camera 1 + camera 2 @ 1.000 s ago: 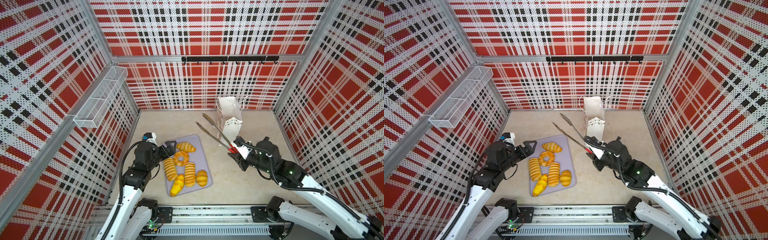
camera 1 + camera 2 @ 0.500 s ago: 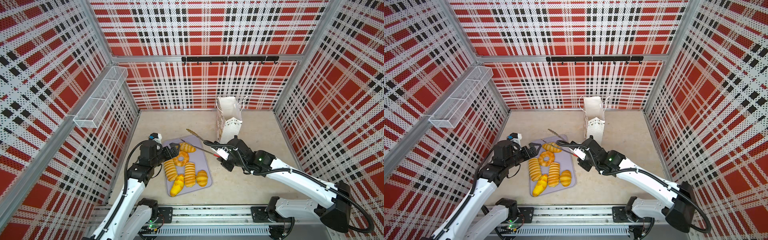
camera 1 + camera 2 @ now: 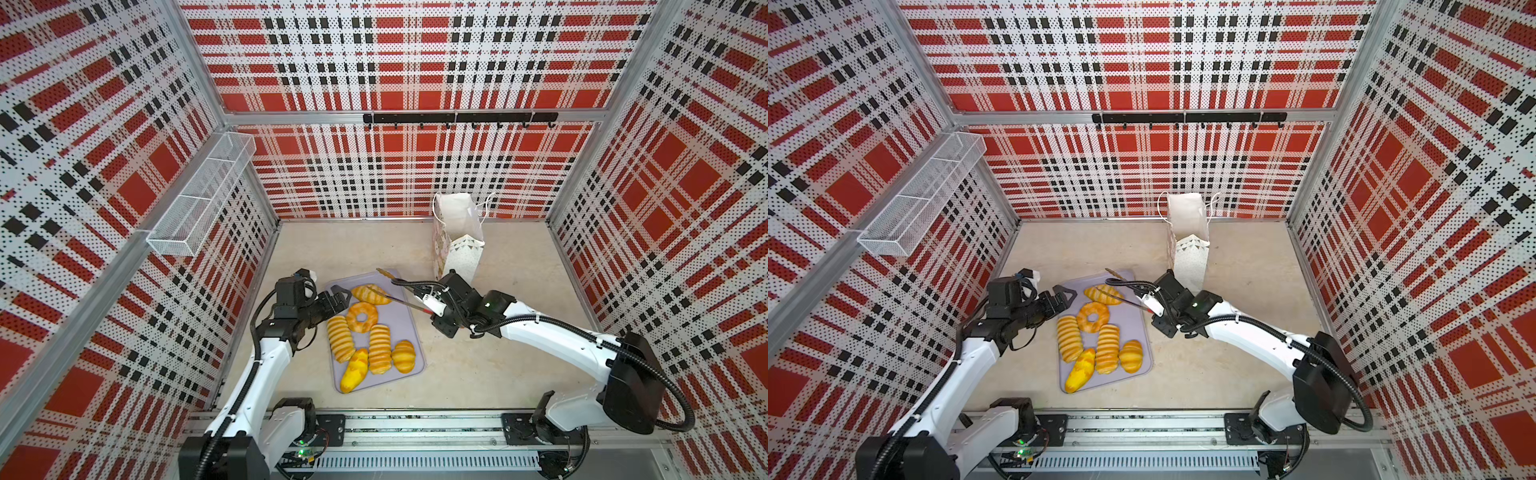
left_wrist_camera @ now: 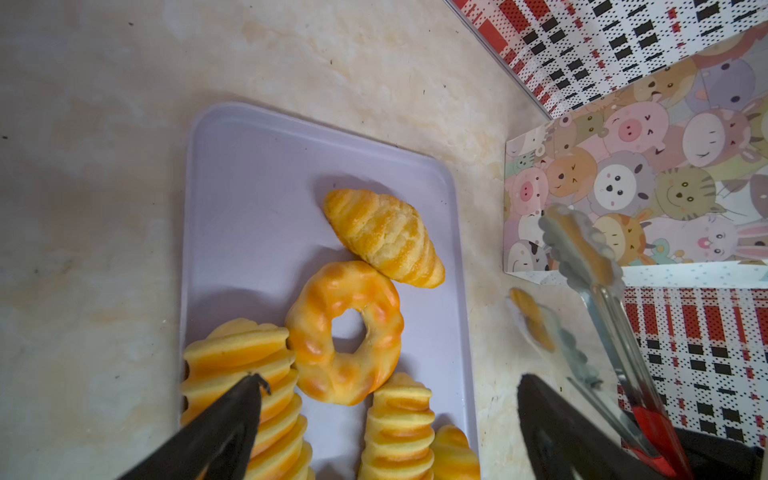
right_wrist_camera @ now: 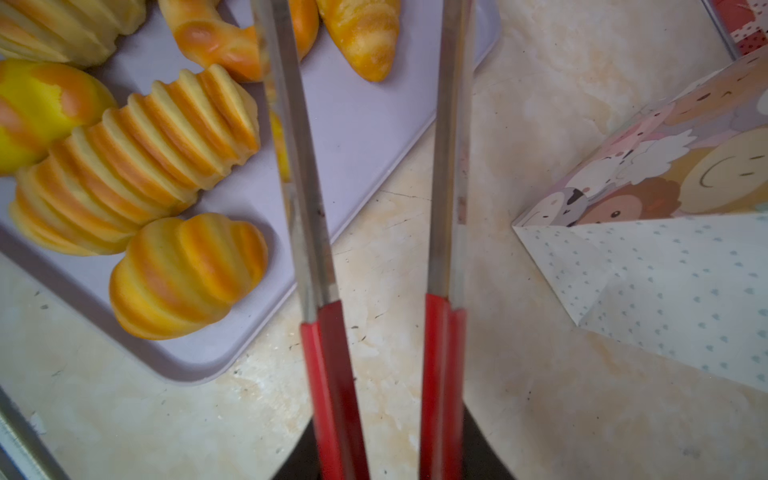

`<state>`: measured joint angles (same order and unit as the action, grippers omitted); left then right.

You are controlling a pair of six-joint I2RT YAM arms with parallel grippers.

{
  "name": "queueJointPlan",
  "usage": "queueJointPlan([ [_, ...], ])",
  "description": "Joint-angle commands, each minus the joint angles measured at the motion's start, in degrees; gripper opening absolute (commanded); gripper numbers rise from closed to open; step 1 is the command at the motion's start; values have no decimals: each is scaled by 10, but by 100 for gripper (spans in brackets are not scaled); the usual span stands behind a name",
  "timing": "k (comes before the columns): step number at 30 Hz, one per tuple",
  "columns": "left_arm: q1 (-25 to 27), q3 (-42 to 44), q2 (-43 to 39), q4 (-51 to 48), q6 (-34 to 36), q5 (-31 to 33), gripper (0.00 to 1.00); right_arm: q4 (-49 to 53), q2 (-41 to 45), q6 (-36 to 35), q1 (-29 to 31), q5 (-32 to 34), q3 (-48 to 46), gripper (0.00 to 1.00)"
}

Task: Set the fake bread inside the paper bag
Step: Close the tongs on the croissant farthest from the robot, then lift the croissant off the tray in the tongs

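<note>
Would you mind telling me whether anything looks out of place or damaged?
Nothing stands out: the fake bread lies on the tray, none spilled, and the paper bag stands upright and open. The right gripper holds the tongs.

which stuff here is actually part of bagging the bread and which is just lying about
In the job:
- fake bread on the lavender tray
- paper bag, standing upright
- tongs, held in the right end effector
- left end effector, open at the tray's edge

Just lying about:
- white wire basket
- black hook rail
</note>
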<state>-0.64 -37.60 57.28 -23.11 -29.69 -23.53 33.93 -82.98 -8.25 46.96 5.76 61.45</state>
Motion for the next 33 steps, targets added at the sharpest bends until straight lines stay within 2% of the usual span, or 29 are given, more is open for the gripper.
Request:
queueJointPlan([
  [1, -6, 8, 9, 18, 12, -27, 98, -39, -25, -17, -17, -27, 21, 32],
  [12, -17, 13, 26, 31, 15, -61, 98, -17, -127, -55, -31, -82, 78, 32],
  [33, -34, 20, 35, 42, 14, -91, 98, 33, -191, -67, -63, -153, 140, 35],
])
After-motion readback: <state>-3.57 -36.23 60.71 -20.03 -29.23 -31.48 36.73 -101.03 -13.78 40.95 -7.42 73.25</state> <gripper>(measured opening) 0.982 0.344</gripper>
